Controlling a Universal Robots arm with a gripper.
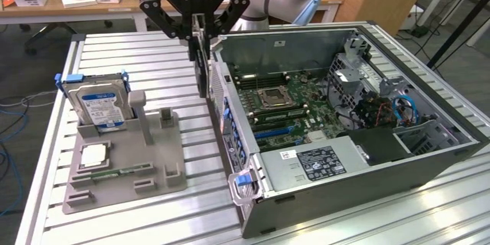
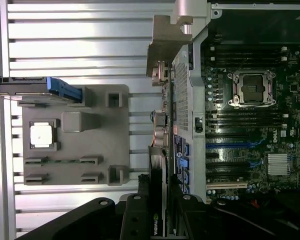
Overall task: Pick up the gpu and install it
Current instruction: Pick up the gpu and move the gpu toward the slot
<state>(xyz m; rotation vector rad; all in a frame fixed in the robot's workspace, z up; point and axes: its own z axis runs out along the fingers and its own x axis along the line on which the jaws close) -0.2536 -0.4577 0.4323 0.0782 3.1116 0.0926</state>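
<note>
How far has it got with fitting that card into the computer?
Pickup looks done: the black gripper clamps the thin, dark, flat gpu, hanging on edge just outside the open grey computer case. Installing is left: the blue slots on the green motherboard look empty.

Exterior camera sits high and well back, angled down across the slatted table (image 1: 153,222), with the grey parts holder (image 1: 126,182) on the exterior view's left and the open computer case (image 1: 360,196) on its right. The wrist camera is in much closer, staring straight down past the gripper (image 2: 157,192). Both views catch the holder, the case's near wall and the motherboard (image 1: 287,104) (image 2: 250,130).
</note>
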